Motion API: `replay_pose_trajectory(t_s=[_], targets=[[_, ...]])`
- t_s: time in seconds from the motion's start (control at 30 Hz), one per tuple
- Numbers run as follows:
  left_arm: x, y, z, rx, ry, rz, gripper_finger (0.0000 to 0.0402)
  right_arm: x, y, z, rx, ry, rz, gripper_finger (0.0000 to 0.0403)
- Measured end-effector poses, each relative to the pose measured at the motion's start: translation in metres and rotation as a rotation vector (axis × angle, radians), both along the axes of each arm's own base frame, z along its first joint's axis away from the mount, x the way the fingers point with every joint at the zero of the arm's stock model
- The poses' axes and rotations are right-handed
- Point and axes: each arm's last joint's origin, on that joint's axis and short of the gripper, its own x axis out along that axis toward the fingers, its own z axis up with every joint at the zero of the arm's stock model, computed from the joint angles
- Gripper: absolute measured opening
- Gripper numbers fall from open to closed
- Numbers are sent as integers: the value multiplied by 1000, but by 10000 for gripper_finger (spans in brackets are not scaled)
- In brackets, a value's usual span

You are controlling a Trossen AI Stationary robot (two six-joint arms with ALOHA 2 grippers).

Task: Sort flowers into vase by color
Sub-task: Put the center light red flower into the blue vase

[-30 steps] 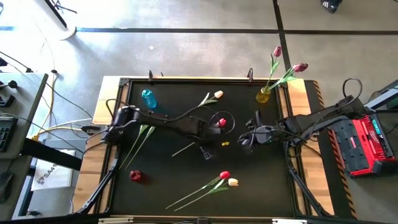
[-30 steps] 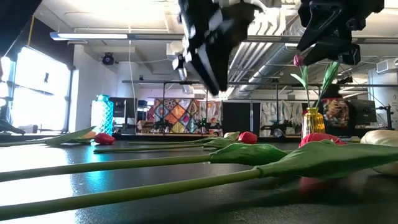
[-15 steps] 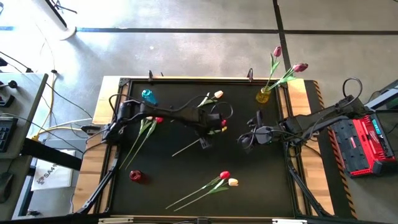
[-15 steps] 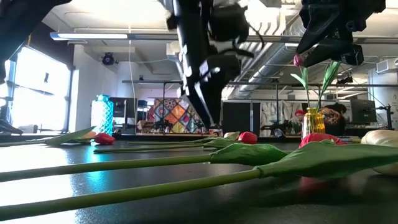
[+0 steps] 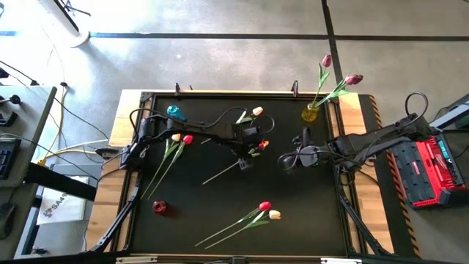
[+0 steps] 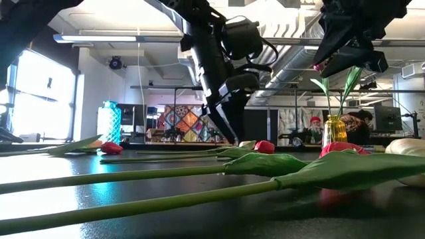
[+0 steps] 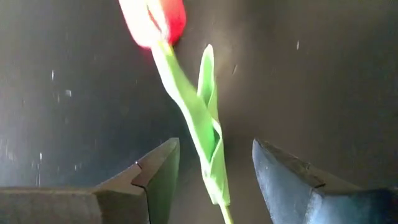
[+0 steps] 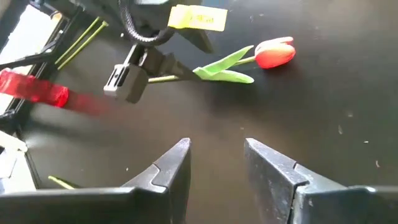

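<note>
A red tulip (image 5: 262, 145) lies on the black table top, its stem (image 5: 220, 174) running toward the near left. My left gripper (image 5: 253, 152) is low over it and open. In the left wrist view (image 7: 211, 180) one finger stands on each side of the tulip's green leaf (image 7: 208, 134), just behind the red head (image 7: 152, 18), with a gap on both sides. My right gripper (image 5: 282, 163) hovers open and empty (image 8: 217, 168) to the right of the tulip, above the table. A yellow vase (image 5: 310, 112) at the far right holds pink tulips (image 5: 352, 79).
A blue vase (image 5: 174, 114) stands at the far left and a red vase (image 5: 160, 207) at the near left. A cream tulip (image 5: 256, 111) lies at the far middle. A red and a cream tulip (image 5: 268, 211) lie near the front, and two more (image 5: 182, 138) at the left.
My left gripper has come down toward the table and turned over the red tulip, ending with its fingers astride the leaf. Its arm has swung toward the far edge, uncovering the two tulip heads at the left. The tulip has not moved.
</note>
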Motion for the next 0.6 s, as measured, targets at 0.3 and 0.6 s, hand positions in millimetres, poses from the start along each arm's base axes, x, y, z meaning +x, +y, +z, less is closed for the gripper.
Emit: replay_pose_trajectory(t_s=[0.3, 0.6], targets=[[15, 9, -25, -17, -67, 38, 191, 1, -6, 0, 13, 8, -13, 138], [15, 13, -35, 25, -34, 14, 132, 0, -6, -1, 8, 25, -10, 138]])
